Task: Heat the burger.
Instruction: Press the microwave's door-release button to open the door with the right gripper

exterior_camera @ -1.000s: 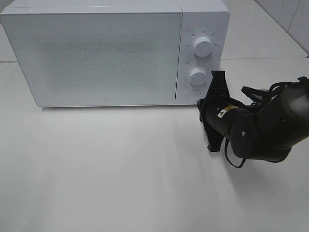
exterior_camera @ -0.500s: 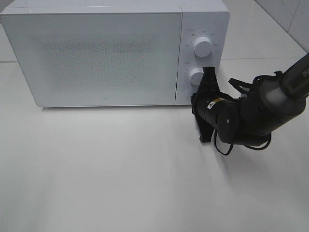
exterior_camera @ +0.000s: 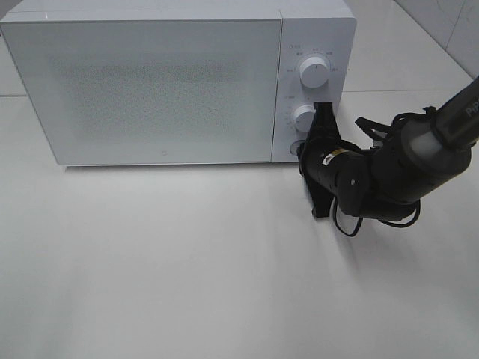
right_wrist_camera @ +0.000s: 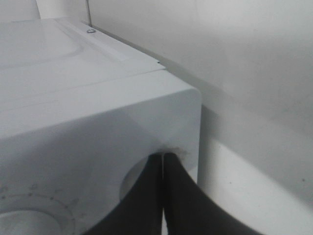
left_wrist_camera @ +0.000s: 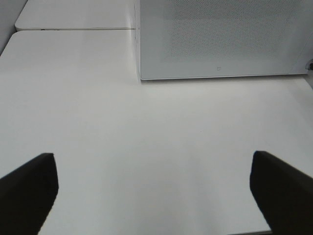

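The right fingers (exterior_camera: 304, 149) are pressed flat together with no gap and hold nothing. Their tips touch the round button (right_wrist_camera: 131, 182) at the low corner of the microwave (exterior_camera: 179, 9), on its control panel. Just above the fingertips on that panel sits the lower knob (exterior_camera: 304, 117), and beyond it the upper knob (exterior_camera: 313, 72). To the side of the fingers, away from the arm, the speckled door (exterior_camera: 150, 90) lies shut against the microwave's front. The right wrist view shows the joined tips meeting the button's rim, with the panel's edge just beside them.

The left fingers (left_wrist_camera: 151, 155) stand spread wide and empty above the bare white counter (exterior_camera: 187, 262). The microwave's door is ahead of them, well apart.

The burger shows in none of the views. The door's speckled pane is too cloudy to tell what lies behind it.
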`<state>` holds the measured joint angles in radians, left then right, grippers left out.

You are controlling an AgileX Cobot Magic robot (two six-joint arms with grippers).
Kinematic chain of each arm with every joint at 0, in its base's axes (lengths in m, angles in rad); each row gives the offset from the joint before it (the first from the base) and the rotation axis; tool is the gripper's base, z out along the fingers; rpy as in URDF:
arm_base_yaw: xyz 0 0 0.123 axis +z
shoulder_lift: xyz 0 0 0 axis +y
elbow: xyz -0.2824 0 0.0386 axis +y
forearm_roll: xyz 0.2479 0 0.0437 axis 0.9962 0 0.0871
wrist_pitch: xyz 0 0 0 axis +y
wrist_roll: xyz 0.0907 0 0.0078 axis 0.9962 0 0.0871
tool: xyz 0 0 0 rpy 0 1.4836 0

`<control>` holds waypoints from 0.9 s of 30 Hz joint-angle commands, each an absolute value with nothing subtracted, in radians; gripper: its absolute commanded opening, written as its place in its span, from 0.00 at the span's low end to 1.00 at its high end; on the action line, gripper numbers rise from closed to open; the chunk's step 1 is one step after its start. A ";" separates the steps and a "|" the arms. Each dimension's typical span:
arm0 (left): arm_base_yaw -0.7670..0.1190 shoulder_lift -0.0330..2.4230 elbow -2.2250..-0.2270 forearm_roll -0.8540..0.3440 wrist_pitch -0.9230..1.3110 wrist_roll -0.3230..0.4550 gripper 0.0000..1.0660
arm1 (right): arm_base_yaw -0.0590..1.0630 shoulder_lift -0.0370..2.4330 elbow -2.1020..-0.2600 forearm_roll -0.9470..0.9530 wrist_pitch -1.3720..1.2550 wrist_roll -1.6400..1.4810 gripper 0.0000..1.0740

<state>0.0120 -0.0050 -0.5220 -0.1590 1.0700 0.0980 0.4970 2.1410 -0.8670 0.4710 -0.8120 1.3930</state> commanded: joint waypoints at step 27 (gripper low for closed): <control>0.013 -0.020 -0.518 -0.162 1.067 0.097 0.94 | 0.506 2.106 -0.889 0.489 -0.912 1.429 0.00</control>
